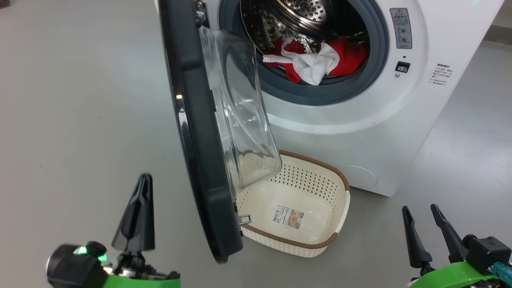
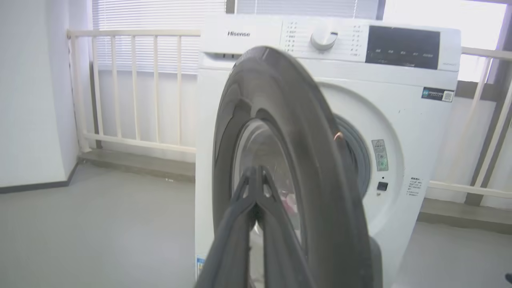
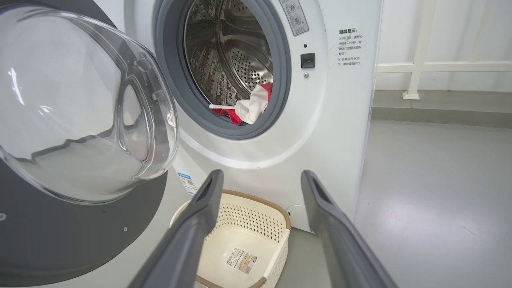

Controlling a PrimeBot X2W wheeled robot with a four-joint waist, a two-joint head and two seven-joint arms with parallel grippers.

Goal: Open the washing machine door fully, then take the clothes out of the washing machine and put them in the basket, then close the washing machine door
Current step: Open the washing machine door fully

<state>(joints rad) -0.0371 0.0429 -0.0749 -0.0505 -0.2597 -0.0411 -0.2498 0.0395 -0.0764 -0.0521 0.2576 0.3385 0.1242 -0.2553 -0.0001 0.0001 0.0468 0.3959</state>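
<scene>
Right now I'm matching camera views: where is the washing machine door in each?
Head view: washing machine door centre-left, nearly edge-on.
Left wrist view: door centre, dark outer face.
Right wrist view: door left side, glass bowl.
Shared landmark: black latch socket right of the opening.

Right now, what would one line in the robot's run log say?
door: swung open | clothes: in drum | basket: empty, on floor before machine | left hand: shut, empty, outside door | right hand: open, empty

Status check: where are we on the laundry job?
The washing machine door stands open, maybe not fully. The left gripper is shut, empty, beside its outer face; right gripper open, holding nothing. The clothes lie in the drum, the basket is empty, and closing comes last.
</scene>
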